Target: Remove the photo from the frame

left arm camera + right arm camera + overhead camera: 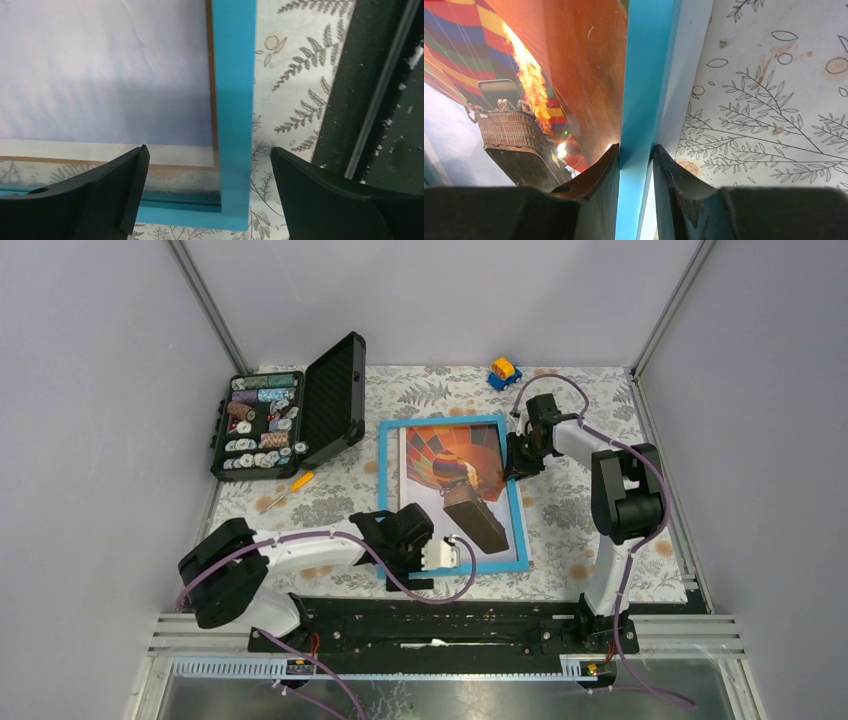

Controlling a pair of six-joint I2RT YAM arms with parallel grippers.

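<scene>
The frame [389,480], thin and turquoise-bordered, lies flat in the middle of the table. Inside it sits the photo [455,465] of an orange and multicoloured balloon. My right gripper [515,455] is shut on the frame's right border. In the right wrist view both fingers [599,170] pinch the blue strip [644,75], with the photo's balloon and basket [549,65] to the left. My left gripper [405,565] hangs open over the near-left corner. The left wrist view shows its fingers [125,185] wide apart on either side of that corner [232,75], holding nothing, with the photo's pale sky [100,75] beyond.
An open black case of poker chips [285,415] stands at the back left. An orange-handled screwdriver [295,485] lies just in front of it. A small toy car [503,372] sits at the back. The black base rail [440,625] runs along the near edge. Grey walls close in both sides.
</scene>
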